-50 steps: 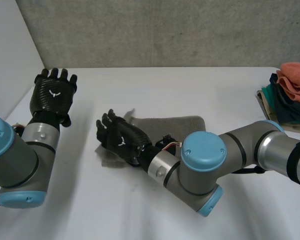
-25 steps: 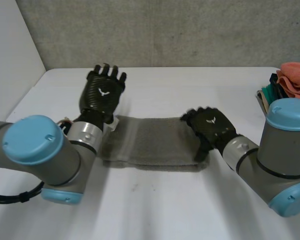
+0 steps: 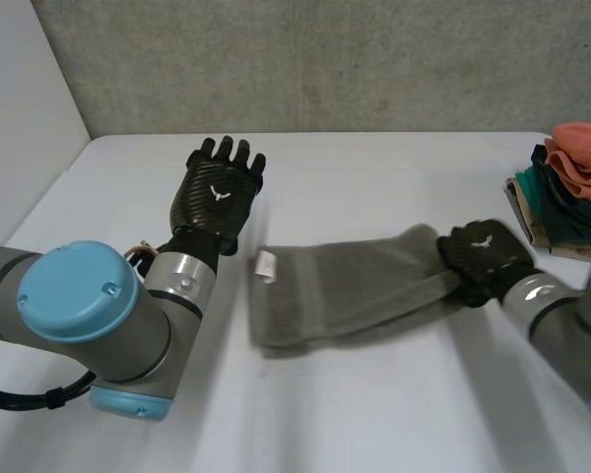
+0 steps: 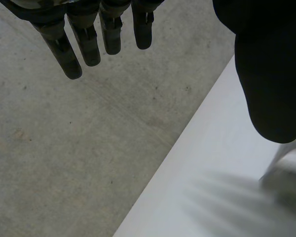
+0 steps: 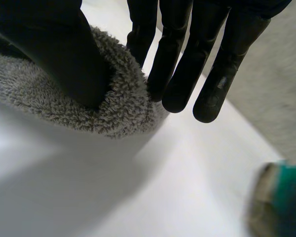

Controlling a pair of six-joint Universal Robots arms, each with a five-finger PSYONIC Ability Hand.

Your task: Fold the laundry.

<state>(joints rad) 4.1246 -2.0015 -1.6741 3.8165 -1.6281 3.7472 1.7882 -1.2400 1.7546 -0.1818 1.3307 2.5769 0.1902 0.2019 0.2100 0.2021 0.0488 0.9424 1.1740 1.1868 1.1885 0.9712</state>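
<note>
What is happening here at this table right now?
A two-armed robot is working on a grey towel that lies stretched out on the white table. Its right hand pinches the towel's right end between thumb and fingers. The left hand is open near the towel's other end, apart from it. A pile of folded laundry sits at the table's right edge.

The white table (image 3: 374, 168) is viewed from above, from behind and between the arms, facing its far edge and the concrete wall (image 3: 325, 59). That edge and wall are shared by the left wrist view, taken along the left hand (image 4: 86, 42). The right wrist view is held close to the grey towel (image 5: 39, 94), also seen in the head view.
</note>
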